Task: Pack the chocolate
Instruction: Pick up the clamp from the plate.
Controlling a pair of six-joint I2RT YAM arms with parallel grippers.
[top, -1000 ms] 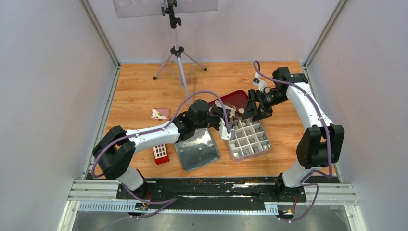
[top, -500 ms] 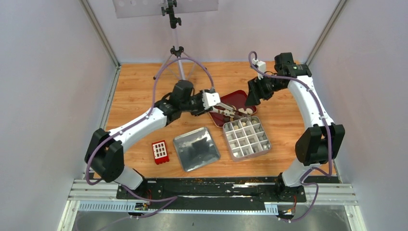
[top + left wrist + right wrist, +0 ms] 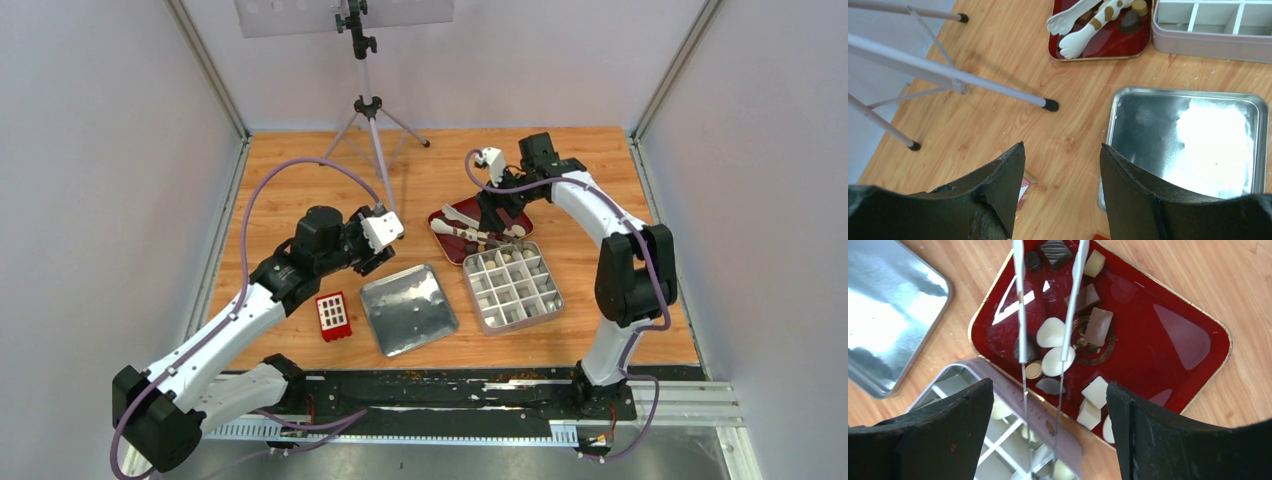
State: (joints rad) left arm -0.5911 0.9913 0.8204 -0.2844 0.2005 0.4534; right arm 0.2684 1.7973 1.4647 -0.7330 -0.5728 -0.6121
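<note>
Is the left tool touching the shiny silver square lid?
Apart. The top view shows the left tool hanging over bare wood, with a strip of tabletop between it and the shiny silver square lid.

From my remote seat this reads as a robotics lab cell. Plain pale wall panels in aluminium posts box in a wood-grain worktop. Two arms are bolted to a black plate on a slotted metal rail. Purple cables loop off them. A tripod stands just beyond my left gripper.
</note>
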